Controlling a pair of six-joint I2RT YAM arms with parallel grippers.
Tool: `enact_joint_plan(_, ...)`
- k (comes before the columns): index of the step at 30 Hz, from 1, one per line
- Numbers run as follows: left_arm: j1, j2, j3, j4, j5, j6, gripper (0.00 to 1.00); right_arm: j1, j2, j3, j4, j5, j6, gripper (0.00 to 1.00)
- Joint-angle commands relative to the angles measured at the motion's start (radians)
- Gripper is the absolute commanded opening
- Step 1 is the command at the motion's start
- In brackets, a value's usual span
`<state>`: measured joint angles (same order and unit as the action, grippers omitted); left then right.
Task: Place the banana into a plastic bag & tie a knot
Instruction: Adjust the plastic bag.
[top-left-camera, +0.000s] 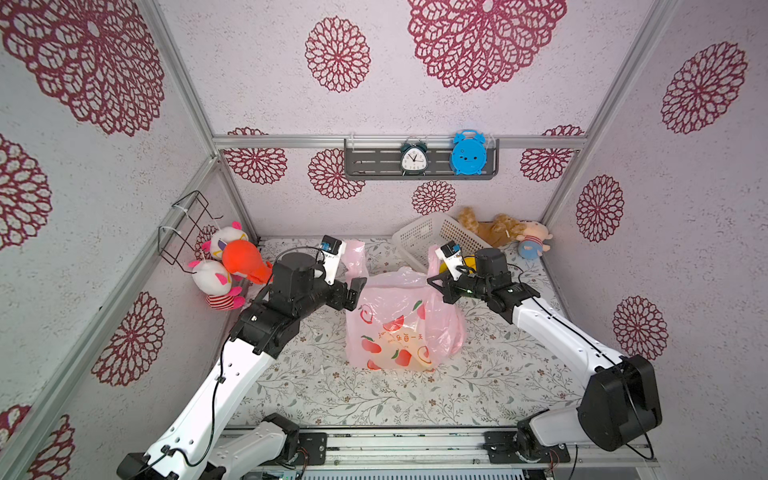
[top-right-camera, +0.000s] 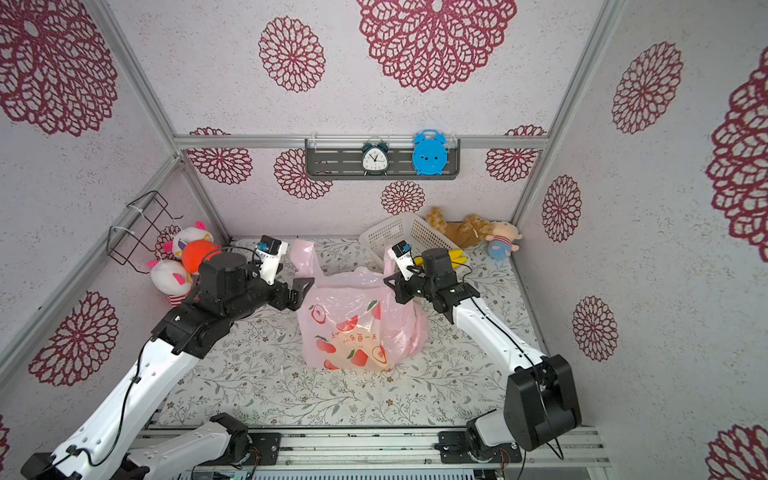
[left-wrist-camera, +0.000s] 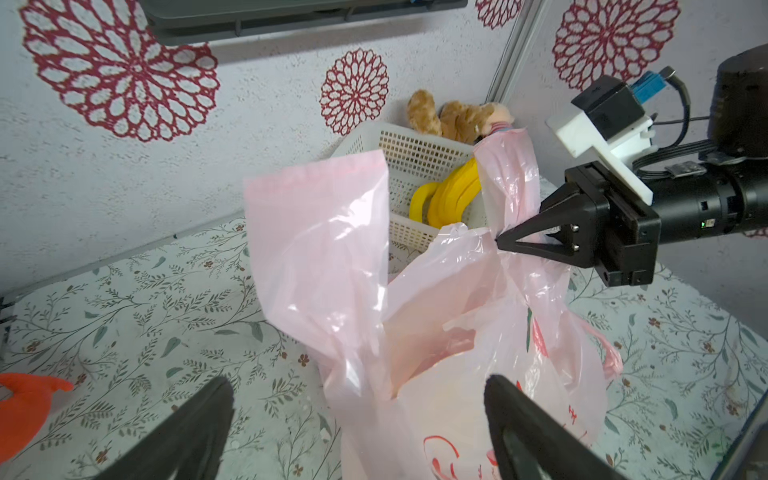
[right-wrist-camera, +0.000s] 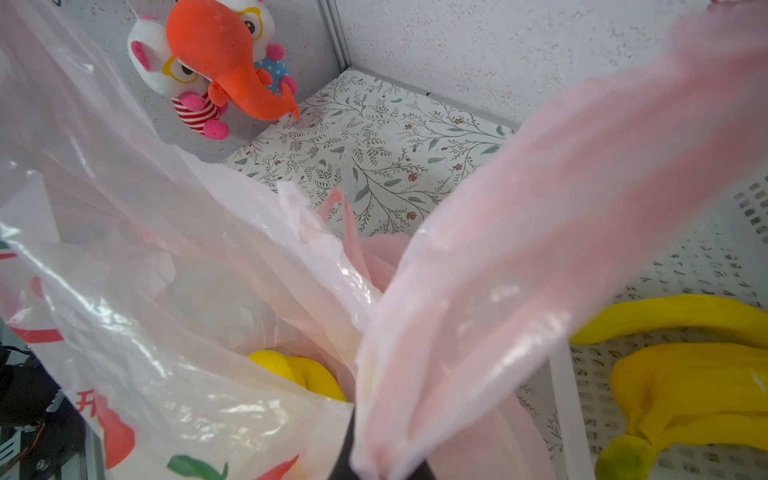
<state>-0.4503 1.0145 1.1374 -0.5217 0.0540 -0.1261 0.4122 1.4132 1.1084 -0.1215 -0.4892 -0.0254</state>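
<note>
A pink plastic bag (top-left-camera: 399, 328) with a fruit print stands on the table's middle in both top views. A yellow banana (right-wrist-camera: 299, 374) lies inside it. My right gripper (top-left-camera: 435, 283) is shut on the bag's right handle (left-wrist-camera: 509, 183), which rises stretched above the pinch (right-wrist-camera: 374, 457). My left gripper (left-wrist-camera: 357, 386) is open at the bag's left side, its jaws wide apart. The left handle (left-wrist-camera: 324, 249) stands up loose between and beyond them, held by nothing. In a top view the left gripper (top-right-camera: 301, 291) is level with the bag's mouth.
A tilted white basket (top-left-camera: 415, 228) behind the bag holds more bananas (left-wrist-camera: 449, 195). Plush toys (top-left-camera: 232, 266) crowd the back left corner and others (top-left-camera: 503, 230) the back right. A wire rack (top-left-camera: 187, 224) hangs on the left wall, a shelf with clocks (top-left-camera: 419, 160) behind.
</note>
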Motion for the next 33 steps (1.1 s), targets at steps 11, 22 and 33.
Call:
enact_joint_plan(11,0.31,-0.213,-0.655,0.905,0.53,-0.246,0.97,-0.007,-0.028,0.027,0.018,-0.001,0.051,0.0)
enact_joint_plan(22,0.427,0.116,-0.562,1.138,0.923,-0.257,0.97,-0.007,-0.029,0.064,-0.036,-0.05,0.058,0.0)
enact_joint_plan(33,0.392,0.373,-0.417,1.169,0.919,-0.21,0.99,-0.006,-0.025,0.099,-0.068,-0.138,0.066,0.0)
